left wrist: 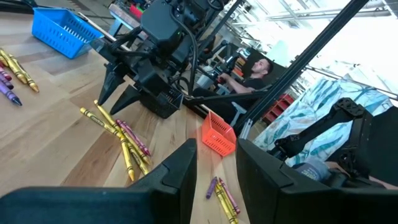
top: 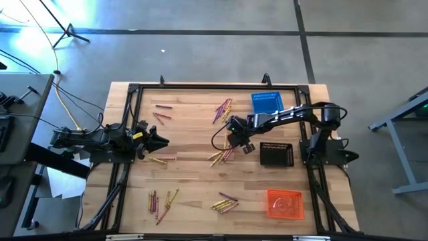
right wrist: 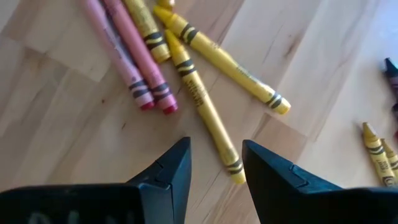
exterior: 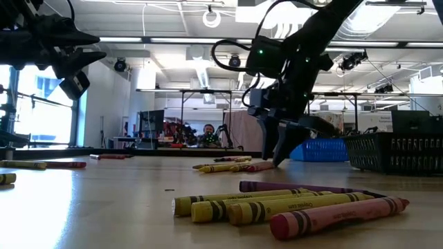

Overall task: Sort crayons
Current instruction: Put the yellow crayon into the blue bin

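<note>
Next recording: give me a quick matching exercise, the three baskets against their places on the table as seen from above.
Things:
1. blue basket
2. black basket
3. orange basket

Places:
A. near edge, right side, beside a crayon pile
B. far edge, right side
C. between the other two, by the right arm's base

Pairs: 1-B, 2-C, 3-A

Thin wax crayons (right wrist: 205,112) are yellow, pink and purple (dark bands on the wrappers); small plastic mesh baskets are blue (top: 267,104), black (top: 276,154) and orange (top: 285,204); the wooden table (top: 187,134) is pale.
</note>
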Motion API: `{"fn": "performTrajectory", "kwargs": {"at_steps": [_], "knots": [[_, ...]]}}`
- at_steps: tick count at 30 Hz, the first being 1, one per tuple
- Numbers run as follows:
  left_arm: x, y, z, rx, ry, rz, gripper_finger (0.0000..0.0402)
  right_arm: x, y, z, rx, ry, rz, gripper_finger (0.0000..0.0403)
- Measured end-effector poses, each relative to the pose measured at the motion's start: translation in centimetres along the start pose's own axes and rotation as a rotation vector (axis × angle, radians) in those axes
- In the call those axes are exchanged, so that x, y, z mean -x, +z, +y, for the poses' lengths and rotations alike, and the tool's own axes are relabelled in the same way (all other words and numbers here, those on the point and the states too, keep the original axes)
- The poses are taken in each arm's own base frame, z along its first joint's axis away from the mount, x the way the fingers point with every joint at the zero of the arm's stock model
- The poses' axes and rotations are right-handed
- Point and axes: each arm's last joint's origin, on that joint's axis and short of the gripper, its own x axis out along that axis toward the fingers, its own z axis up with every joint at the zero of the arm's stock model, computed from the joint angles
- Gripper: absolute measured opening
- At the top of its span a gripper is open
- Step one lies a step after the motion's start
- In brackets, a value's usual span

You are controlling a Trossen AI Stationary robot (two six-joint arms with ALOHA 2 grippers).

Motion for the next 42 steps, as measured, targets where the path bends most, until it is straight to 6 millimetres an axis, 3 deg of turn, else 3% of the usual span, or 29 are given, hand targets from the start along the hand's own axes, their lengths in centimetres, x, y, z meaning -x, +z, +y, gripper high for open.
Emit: {"fn": "performTrajectory", "kwargs": {"at_steps": [27,37,42], "knots": [[0.0,0.0,0.0,0.0,0.0,0.0,0.0099,-1.3,-0.3,-0.1,-0.294,0.008,0.017,0.0128],[0.0,0.0,0.0,0.0,0.0,0.0,0.0099,-1.4,-0.8,-0.5,-0.409,0.048,0.0,0.0013],[0.0,0.0,0.0,0.0,0.0,0.0,0.0099,-1.4,-0.8,-0.6,-0.441,0.051,-0.001,0.0021]]}}
